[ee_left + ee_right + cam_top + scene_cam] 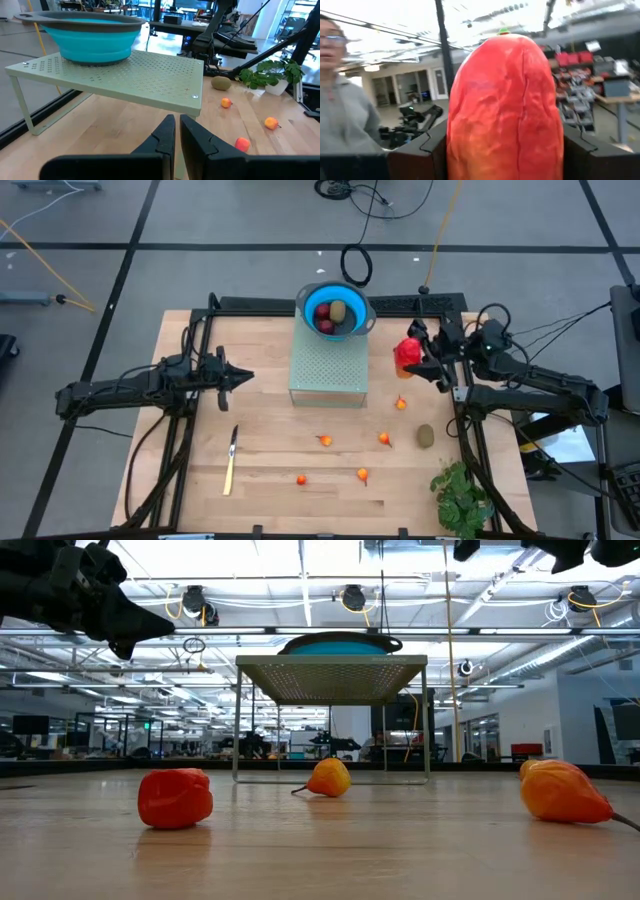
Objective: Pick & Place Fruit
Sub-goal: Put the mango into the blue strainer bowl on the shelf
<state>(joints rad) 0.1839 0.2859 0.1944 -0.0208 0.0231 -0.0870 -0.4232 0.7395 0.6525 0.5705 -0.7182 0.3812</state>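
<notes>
The right gripper pinches a long red-and-yellow fruit between its two dark fingers, held in the air just to the right of the rack, above the table's right rear part. Seen close from the right wrist, the piece is an upright, rounded oblong with a wrinkled, waxy skin, red at the top fading to orange-yellow near the bottom, and a small green tip. Beside it, a pale green perforated metal rack on thin legs carries a blue bowl with a grey rim, holding two dark red round fruits and one brownish-olive oval. On the light wooden table lie four tiny orange fruits, smooth and teardrop-shaped, a tiny blocky red one, and a fuzzy olive oval fruit near a leafy green plant. The left gripper hovers left of the rack, its fingers pressed together and empty.
</notes>
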